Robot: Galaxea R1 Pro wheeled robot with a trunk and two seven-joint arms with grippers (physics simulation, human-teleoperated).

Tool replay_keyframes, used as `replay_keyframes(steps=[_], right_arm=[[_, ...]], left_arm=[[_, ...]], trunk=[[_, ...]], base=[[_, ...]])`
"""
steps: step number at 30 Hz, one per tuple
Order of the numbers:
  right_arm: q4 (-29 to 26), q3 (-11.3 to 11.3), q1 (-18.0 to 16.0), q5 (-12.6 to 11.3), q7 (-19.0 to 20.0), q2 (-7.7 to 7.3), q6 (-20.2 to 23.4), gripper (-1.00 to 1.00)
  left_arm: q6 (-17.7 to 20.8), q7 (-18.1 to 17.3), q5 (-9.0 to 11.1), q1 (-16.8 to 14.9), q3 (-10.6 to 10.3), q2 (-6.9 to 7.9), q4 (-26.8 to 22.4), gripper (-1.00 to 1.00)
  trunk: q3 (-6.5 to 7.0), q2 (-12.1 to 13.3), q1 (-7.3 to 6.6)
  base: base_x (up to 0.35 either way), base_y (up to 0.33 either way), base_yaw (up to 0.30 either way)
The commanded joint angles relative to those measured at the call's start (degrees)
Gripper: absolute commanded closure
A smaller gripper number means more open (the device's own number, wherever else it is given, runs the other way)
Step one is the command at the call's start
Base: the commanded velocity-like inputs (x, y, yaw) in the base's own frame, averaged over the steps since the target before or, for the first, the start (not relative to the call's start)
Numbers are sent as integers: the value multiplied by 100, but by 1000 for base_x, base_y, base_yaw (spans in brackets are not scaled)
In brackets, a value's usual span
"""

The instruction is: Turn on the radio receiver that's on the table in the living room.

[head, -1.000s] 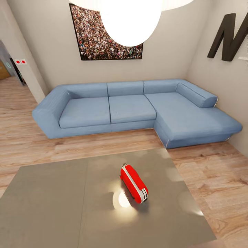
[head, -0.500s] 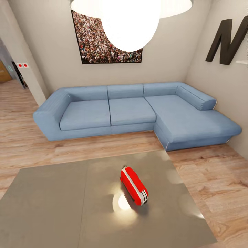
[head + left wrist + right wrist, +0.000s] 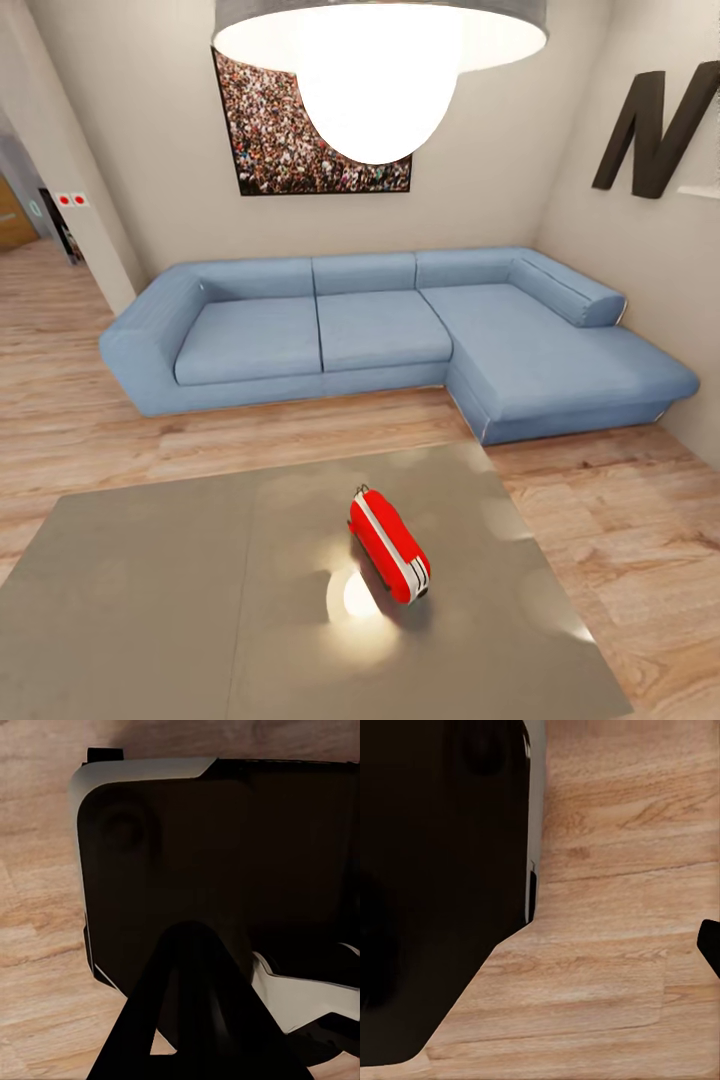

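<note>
The red radio receiver with white stripes lies on its side on the glossy grey table, right of the table's middle, its thin handle pointing toward the sofa. Nothing touches it. In the left wrist view a dark forked shape rises in front of the robot's dark body over wood floor; I cannot tell how the fingers stand. In the right wrist view a dark tip pokes in at the edge, beside the dark robot body.
A blue L-shaped sofa stands behind the table, across a strip of wood floor. A crowd picture and a black letter N hang on the beige walls. A bright pendant lamp hangs close above.
The whole head view has shifted a little as the camera moved, and more of the lamp's shade shows. The radio lies in the same spot on the table.
</note>
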Motion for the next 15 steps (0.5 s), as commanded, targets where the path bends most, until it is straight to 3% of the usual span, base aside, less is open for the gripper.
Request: replay_keyframes(steps=[1, 15], right_arm=[[0, 0, 0, 0, 0, 0, -1, -100], [0, 0, 0, 0, 0, 2, 6, -100]], left_arm=[[0, 0, 0, 0, -1, 0, 0, 100], [0, 0, 0, 0, -1, -1, 0, 100]], trunk=[[9, 0, 0], [135, 0, 0]], base=[[0, 0, 0], [0, 0, 0]])
